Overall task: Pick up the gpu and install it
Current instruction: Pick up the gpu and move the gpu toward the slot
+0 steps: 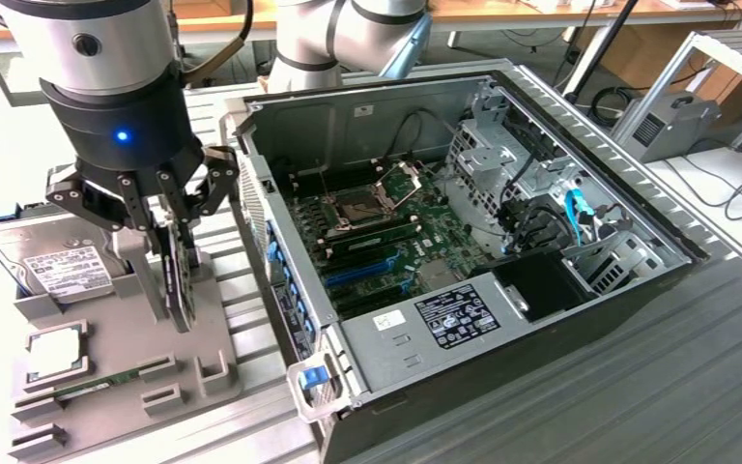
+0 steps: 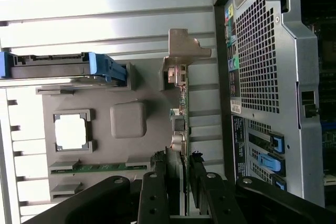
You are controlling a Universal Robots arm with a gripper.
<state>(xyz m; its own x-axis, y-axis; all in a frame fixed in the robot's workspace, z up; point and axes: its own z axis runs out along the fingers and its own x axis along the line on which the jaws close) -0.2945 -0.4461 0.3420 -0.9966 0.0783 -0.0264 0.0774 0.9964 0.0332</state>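
1. One black multi-link gripper [image 1: 171, 271] [image 2: 181, 169] under a silver-and-black arm, at 9 o'clock of the computer case in the exterior view. Jaws clamped on the gpu, one of the fingers [image 2: 202, 182] against each face.
2. One thin, flat, green gpu [image 1: 182, 309] [image 2: 181, 114] with a black cooler on one face, upright on its long edge over the grey moulded plastic tray [image 1: 127, 324] [image 2: 152, 145]. Lower end at the tray's surface, upper part between the fingers; cannot tell whether seated in its slot or just clear of it.
3. Silver metal end bracket [image 2: 185, 51] at the end of the gpu farthest from the gripper.
4. Silver hard drive [image 1: 62, 261] [image 2: 52, 66] with a white label and blue frame, upright on its edge in the tray at 9 o'clock of the gpu, near but apart.
5. Square silver processor chip [image 1: 55, 353] [image 2: 71, 132] at 7 o'clock of the gpu, and a narrow green memory strip [image 1: 100, 382] [image 2: 100, 166] just beside it at 5 o'clock.
6. Open grey metal computer case [image 1: 397, 367] [image 2: 257, 61] at 3 o'clock of the tray, just beside it. Green motherboard [image 1: 397, 232] exposed inside, with long blue slots [image 1: 358, 274] towards its 6 o'clock edge.
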